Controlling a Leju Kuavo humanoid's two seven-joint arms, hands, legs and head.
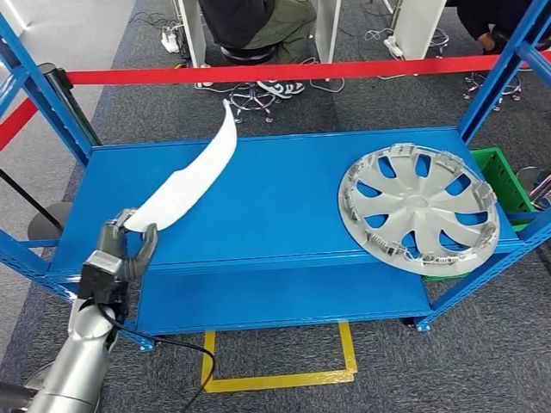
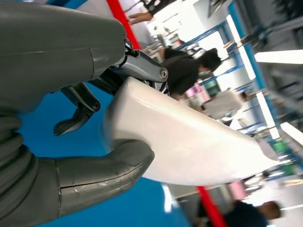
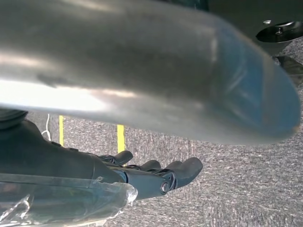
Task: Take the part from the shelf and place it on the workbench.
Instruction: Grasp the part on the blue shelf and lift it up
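Note:
A long, curved white part (image 1: 188, 176) slants up over the left side of the blue shelf (image 1: 279, 206). My left hand (image 1: 121, 248) grips its near end at the shelf's front left corner. In the left wrist view the thumb (image 2: 103, 175) presses under the white part (image 2: 185, 142) and the darker fingers (image 2: 143, 68) wrap over its top. My right hand (image 3: 157, 175) hangs over grey carpet, fingers stretched out with nothing in them.
A silver wheel cover (image 1: 419, 206) lies on the shelf's right end, overhanging the front edge. A green crate (image 1: 504, 176) sits to its right, below the shelf top. Red tape (image 1: 293, 70) runs across the back, with a seated person (image 1: 253, 26) beyond. Yellow floor marking (image 1: 279, 379) lies below.

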